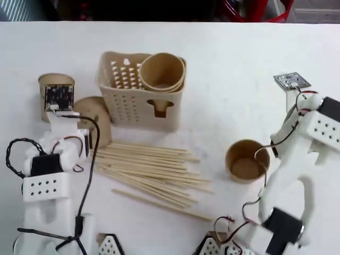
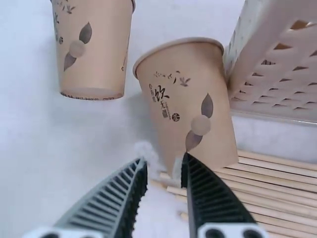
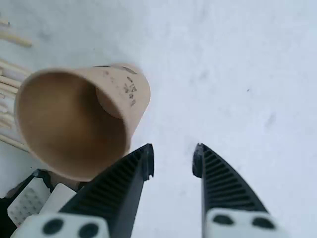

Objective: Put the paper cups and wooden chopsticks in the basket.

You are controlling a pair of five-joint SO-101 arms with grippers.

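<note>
Left tool, a little spread, is just at the base of the lying paper cup, whose long axis runs away from it, beside the basket.

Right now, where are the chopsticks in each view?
High view: chopsticks piled mid-table, in front of the basket.
Left wrist view: chopsticks beside the basket, past the left gripper.
Right wrist view: stick ends behind the lone cup.
Shared landmark: the basket, in the high and left wrist views.
</note>
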